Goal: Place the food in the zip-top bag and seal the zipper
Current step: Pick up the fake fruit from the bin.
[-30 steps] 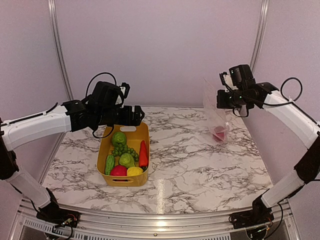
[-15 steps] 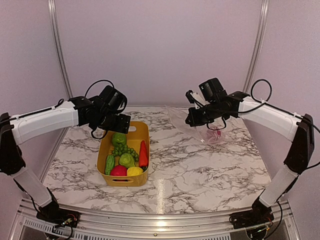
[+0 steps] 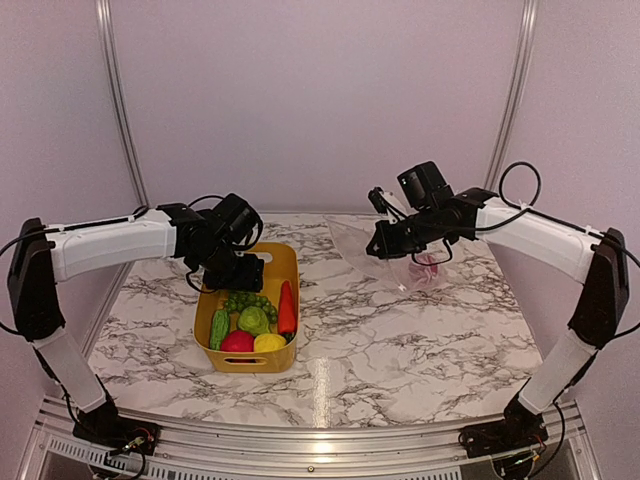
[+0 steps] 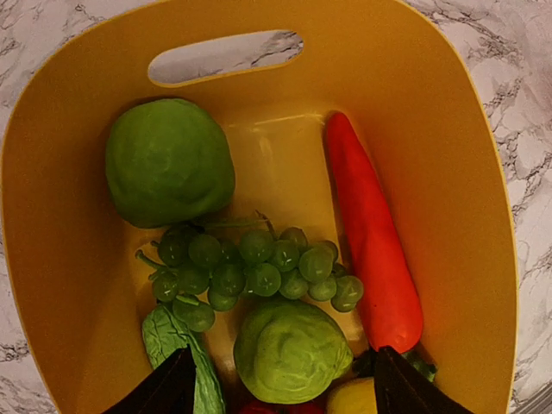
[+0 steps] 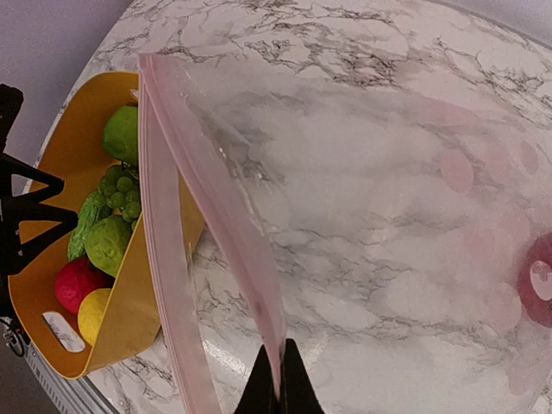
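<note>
Food [image 3: 250, 318] lies heaped in the yellow tub [image 3: 248, 362] on the marble bench [image 3: 400, 340] in the top view, except one red piece [image 3: 430, 266] already inside the zip-top bag [image 3: 365, 250]. The right arm, elbow high, holds the bag lifted just right of the tub, probably to offer its mouth for loading. The left arm reaches in from the left, wrist bent down over the tub's far end. The left wrist view looks straight into the tub at a green pepper [image 4: 168, 159], grapes [image 4: 250, 267] and a carrot [image 4: 371, 233]; the left jaws stand spread and empty above them, seemingly lining up a pick. In the right wrist view, the right jaws are pressed together, pinching the zipper [image 5: 166, 259], so the mouth gapes toward the tub.
</note>
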Motion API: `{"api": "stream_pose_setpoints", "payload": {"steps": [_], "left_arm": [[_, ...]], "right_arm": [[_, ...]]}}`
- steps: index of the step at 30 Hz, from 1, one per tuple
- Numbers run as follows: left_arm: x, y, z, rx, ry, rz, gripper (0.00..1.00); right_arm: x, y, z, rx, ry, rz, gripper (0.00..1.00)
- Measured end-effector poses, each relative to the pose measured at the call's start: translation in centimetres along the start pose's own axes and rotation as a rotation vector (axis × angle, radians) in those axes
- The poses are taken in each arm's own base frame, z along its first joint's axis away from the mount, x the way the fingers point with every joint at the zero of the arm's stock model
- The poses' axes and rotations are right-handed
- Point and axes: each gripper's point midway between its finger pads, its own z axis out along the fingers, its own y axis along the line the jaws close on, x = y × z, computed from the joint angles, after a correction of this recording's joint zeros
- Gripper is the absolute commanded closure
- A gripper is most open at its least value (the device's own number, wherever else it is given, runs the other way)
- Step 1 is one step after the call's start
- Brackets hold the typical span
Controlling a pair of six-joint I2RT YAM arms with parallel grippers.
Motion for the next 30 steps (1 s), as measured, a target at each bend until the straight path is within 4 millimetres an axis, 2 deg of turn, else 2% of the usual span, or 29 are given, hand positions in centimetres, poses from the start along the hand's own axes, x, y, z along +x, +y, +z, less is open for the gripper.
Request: {"api": "stream_pose_setpoints", "payload": {"steps": [5, 8, 15, 23, 27, 30], "left_arm": [[3.1, -0.2, 1.5, 0.027, 0.113, -0.028, 0.27], [4.0, -0.7, 2.1, 0.042, 0.155, -0.025, 0.23], [6.2, -0.7, 4.0, 0.017, 0.242, 0.02, 0.24], [7.5, -0.4, 4.8, 0.002, 0.278, 0.072, 0.36], [7.4, -0.5, 4.9, 0.006, 0.277, 0.092, 0.49], [7.3, -0.5, 4.9, 0.011, 0.272, 0.104, 0.53]], "right_arm": [[1.3, -0.3, 0.5, 0.0, 0.029, 0.014, 1.0], [1.4, -0.3, 0.5, -0.004, 0.031, 0.021, 1.0], [1.2, 0.0, 0.2, -0.017, 0.023, 0.028, 1.0], [1.8, -0.2, 0.3, -0.015, 0.028, 0.038, 1.0], [2.3, -0.3, 0.5, -0.014, 0.037, 0.046, 1.0], [2.2, -0.3, 0.5, -0.016, 0.037, 0.047, 1.0]]}}
